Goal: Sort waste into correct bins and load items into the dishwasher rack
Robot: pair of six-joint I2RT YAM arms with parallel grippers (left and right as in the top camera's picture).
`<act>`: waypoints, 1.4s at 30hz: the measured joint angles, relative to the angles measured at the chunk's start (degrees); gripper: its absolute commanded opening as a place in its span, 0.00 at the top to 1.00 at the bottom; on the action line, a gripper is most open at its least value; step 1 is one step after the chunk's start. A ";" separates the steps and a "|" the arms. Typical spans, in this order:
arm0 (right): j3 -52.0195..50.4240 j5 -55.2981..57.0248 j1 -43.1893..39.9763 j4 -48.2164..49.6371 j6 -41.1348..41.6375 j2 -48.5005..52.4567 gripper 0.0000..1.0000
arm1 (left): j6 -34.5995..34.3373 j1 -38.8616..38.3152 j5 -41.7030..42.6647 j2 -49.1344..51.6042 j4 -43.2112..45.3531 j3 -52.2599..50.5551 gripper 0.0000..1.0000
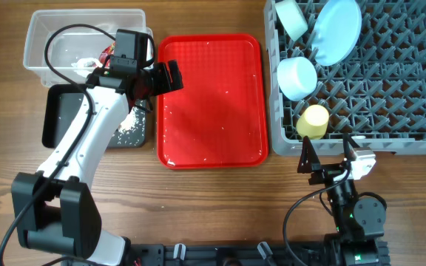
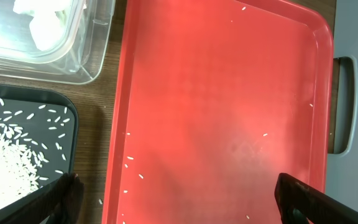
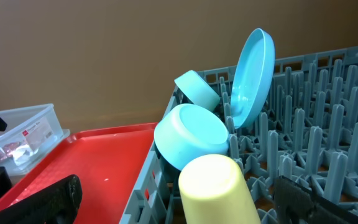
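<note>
A large square grey plastic rack with upright pegs holds a round light-blue plate on edge, two small pale-blue bowls on their sides and a small yellow plastic cup at its near-left corner. The right wrist view shows the smooth plate leaning between the pegs. The left wrist view shows stray grains on the flat red tray. White rice is heaped in the shallow black tub, and crumpled white paper lies in the clear plastic tub. The left gripper hangs spread wide and empty above the tray. The right gripper is also spread wide and empty, just before the rack.
</note>
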 measured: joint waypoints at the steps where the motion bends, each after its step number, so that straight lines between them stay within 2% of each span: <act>1: 0.00 0.00 0.00 0.00 0.00 0.00 0.00 | 0.00 0.00 0.00 0.00 0.00 0.00 0.00; 15: 0.00 0.00 0.00 0.00 0.00 0.00 0.00 | 0.00 0.00 0.00 -0.13 -0.68 0.00 0.00; 20: 0.00 0.00 0.00 0.00 0.00 0.00 0.00 | 0.52 0.00 -1.03 -4.79 0.94 -0.07 0.00; 25: 0.00 0.00 0.00 -0.02 0.00 0.00 0.00 | 6.60 0.37 -1.42 -17.88 12.33 -4.68 0.00; 30: 0.00 0.00 0.00 -0.02 0.00 0.00 0.00 | 12.48 4.81 -0.59 -34.62 23.30 -17.99 0.00; 39: 0.00 0.00 0.00 -0.07 0.00 0.04 0.00 | 14.60 11.02 1.20 -61.18 25.64 -43.56 0.00; 42: 0.00 0.00 0.00 -0.02 0.00 0.07 0.00 | 14.93 11.13 1.38 -70.36 30.51 -51.89 0.00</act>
